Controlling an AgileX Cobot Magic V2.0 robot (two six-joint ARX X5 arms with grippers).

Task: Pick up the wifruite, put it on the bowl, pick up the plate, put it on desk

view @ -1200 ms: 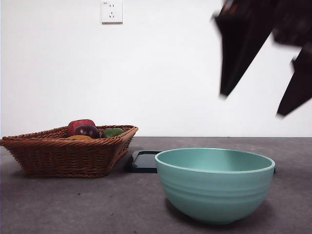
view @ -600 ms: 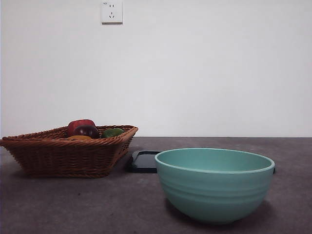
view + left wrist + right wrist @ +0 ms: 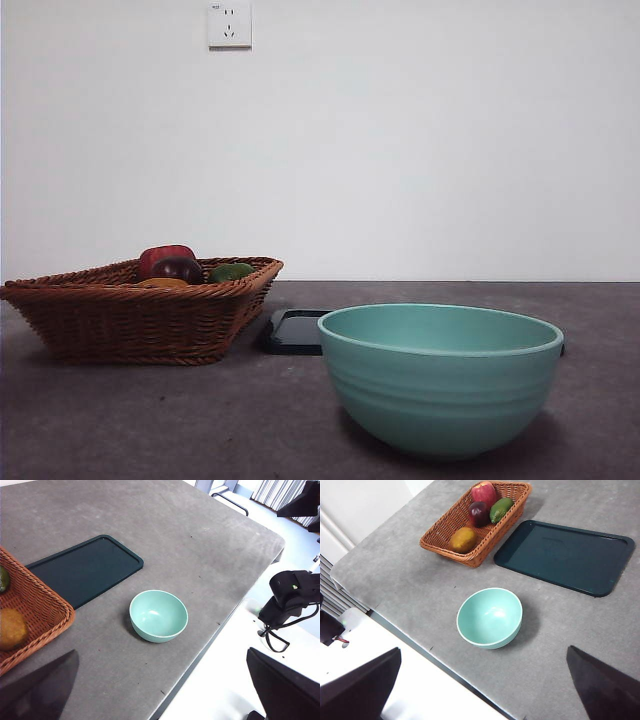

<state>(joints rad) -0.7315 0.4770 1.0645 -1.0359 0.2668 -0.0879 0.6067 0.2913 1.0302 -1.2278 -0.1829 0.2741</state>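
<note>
Wifruite (image 3: 463, 539) location: in the wicker basket (image 3: 440, 535), at the end nearest the bowl (image 3: 490, 617); not in any hand.
Wifruite long axis: slightly oval, lying roughly across the basket's length.
Direction from right hand (image 3: 480, 690): up-table, past the bowl, toward the basket.
Direction from left hand (image 3: 160, 690): off to the side, at the view's edge; wifruite (image 3: 11, 628) only partly in frame.
Nearer arm: cannot tell with certainty; both raised well above the table (image 3: 410, 585); judged the left, the basket lying closer under its view.
Left hand state: jaws spread wide, nothing between them.
Right hand state: jaws spread wide, nothing between them.
Bowl contents: none visible.
Tray (image 3: 565, 555): dark, flat, bare, just beside the basket, beyond the bowl.
Count, fruit: four (one wifruite, one red, one dark purple-red, one green).
Count, bowls: one.
Count, baskets: one.
Count, trays: one.
Front view: no arm visible.
</note>
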